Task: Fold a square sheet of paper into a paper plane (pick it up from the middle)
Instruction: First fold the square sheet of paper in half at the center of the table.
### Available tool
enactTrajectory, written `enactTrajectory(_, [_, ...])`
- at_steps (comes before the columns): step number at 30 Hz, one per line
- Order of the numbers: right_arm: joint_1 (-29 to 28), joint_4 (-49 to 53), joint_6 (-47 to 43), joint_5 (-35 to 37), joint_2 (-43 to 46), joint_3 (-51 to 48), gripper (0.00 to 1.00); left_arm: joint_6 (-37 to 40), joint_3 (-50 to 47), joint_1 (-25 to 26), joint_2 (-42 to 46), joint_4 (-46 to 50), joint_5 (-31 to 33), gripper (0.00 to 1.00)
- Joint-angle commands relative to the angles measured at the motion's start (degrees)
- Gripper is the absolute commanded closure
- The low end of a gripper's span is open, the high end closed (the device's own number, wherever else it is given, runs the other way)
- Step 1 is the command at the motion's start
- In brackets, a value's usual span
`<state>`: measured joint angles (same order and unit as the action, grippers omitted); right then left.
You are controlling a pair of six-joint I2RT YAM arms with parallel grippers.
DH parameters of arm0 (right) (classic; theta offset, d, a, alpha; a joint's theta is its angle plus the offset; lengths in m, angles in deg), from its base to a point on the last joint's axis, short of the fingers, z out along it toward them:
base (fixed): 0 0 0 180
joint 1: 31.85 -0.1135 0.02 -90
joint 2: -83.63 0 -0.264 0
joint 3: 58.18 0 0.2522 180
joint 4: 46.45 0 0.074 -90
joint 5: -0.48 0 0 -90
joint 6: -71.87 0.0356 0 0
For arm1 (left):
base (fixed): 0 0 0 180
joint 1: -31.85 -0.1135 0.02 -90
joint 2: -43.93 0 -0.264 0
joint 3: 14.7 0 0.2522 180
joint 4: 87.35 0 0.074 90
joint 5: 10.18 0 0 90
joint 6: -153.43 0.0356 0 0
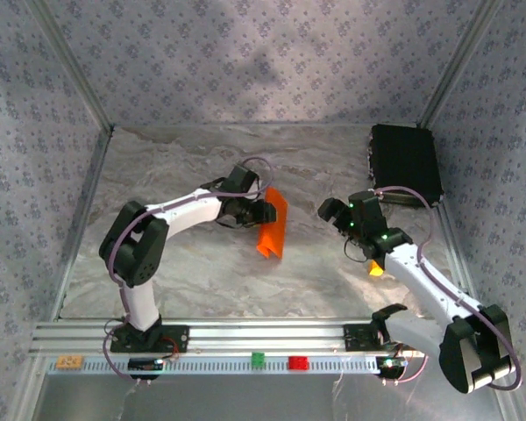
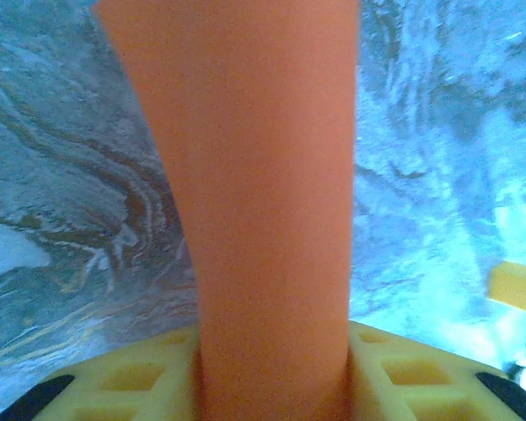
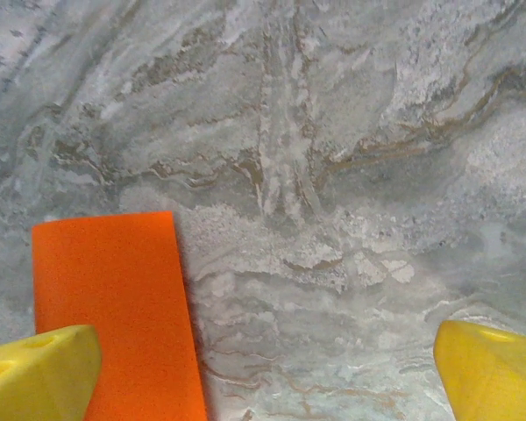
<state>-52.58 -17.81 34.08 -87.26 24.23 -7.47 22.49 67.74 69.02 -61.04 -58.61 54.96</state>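
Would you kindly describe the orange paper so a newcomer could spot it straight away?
On the marbled grey table, follow the left arm to its tip near the middle. There the left gripper holds an orange sheet of paper upright. It is broad and thin, unlike the small yellow block by the right arm.

Paper [image 1: 273, 224] bright orange, plain. Table [image 1: 184, 281] grey marble swirls w/ brown veins. Walls [image 1: 245, 61] lilac floral, box [image 1: 407, 163] black.
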Motion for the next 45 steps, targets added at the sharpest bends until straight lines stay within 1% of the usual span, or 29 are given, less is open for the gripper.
enactTrajectory(1, [0.6,-3.0,-1.3,1.2,2.3,-0.8,0.02,-5.1,-2.9,-0.8,2.6,-11.0,-10.3,0.60])
enactTrajectory(3, [1.0,-5.7,-1.7,-0.2,3.0,-2.2,0.03,-7.6,-4.9,-1.3,2.9,-15.0,-12.4,0.60])
enactTrajectory(5, [1.5,-8.3,-2.7,-2.5,3.6,-3.3,0.04,-11.2,-7.6,-1.6,2.8,-21.0,-14.3,0.60])
enactTrajectory(8, [1.8,-9.7,-4.1,-4.9,3.8,-3.7,0.04,-15.1,-10.3,-1.8,2.1,-27.6,-16.1,0.59])
enactTrajectory(12, [2.0,-10.8,-4.7,-6.9,3.4,-4.3,0.04,-16.5,-12.1,-1.8,1.5,-29.7,-16.0,0.60])
enactTrajectory(24, [2.2,-11.8,-4.6,-13.7,-1.1,-4.1,0.04,-15.4,-14.6,-1.2,0.2,-27.8,-12.7,0.59])
enactTrajectory(28, [2.0,-12.5,-4.1,-15.0,-2.7,-4.0,0.04,-15.0,-14.5,-0.4,-0.8,-26.7,-11.7,0.58])
enactTrajectory(37, [1.9,-13.3,-4.1,-15.8,-4.0,-3.9,0.04,-13.4,-14.0,1.1,-2.9,-22.0,-7.1,0.56])
enactTrajectory(40, [2.0,-13.4,-4.4,-15.8,-4.1,-3.8,0.04,-13.2,-14.0,1.2,-2.8,-21.5,-6.0,0.54])
enactTrajectory(45, [2.0,-13.1,-4.3,-15.8,-4.9,-3.5,0.04,-10.2,-12.5,1.2,-1.9,-15.7,-2.9,0.46])
